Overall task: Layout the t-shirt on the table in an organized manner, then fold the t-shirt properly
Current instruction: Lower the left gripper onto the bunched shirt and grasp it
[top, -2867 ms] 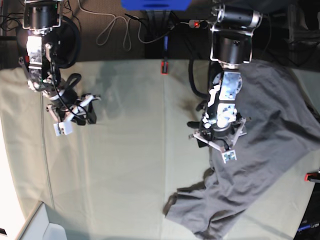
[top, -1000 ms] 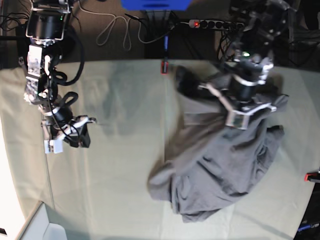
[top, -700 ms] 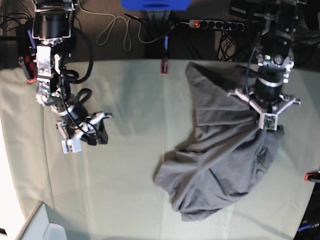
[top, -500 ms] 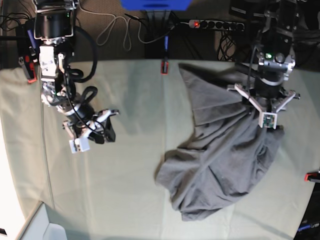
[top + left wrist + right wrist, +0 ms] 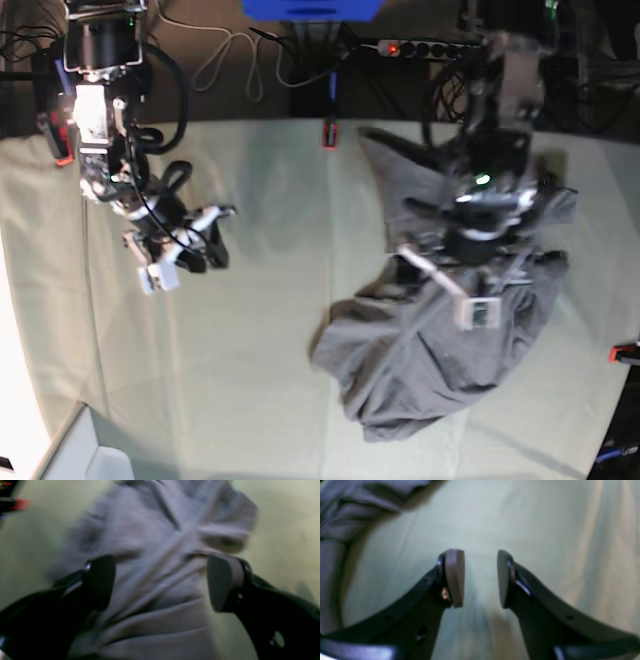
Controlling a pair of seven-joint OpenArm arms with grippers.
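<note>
So the desk point(image 5: 270, 340) is a big flat surface draped in pale grey-green cloth, with faint crease lines running across it. There's a small red clamp point(image 5: 327, 134) at the far edge in the base view, another one point(image 5: 625, 353) at the right edge, and one point(image 5: 57, 150) at the far left corner. The only thing lying on it is the shirt point(image 5: 420, 370), dark grey, bunched in a rumpled heap on the right half in the base view, with folds piled over each other. The left half is bare cloth with soft shadows on it.
</note>
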